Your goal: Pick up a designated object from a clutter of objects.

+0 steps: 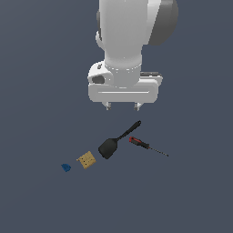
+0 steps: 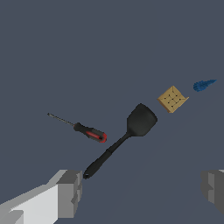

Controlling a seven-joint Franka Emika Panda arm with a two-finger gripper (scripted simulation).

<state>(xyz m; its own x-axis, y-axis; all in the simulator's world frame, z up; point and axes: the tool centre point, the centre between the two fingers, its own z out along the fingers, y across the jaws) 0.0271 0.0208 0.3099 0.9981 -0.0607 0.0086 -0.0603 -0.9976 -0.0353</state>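
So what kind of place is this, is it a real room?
Probably not: it looks like a computer simulation. The floor is plain flat grey-blue, and the spatula, cracker square and robot gripper look smoothly drawn.

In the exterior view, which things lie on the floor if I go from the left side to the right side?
Blue lump → tan square cracker → black spatula → screwdriver. The spatula's handle tip reaches above the screwdriver's handle, but its blade comes first.

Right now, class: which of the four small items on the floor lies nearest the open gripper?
The black spatula: its handle tip points up toward the gripper, closer than the screwdriver, tan square or blue lump.
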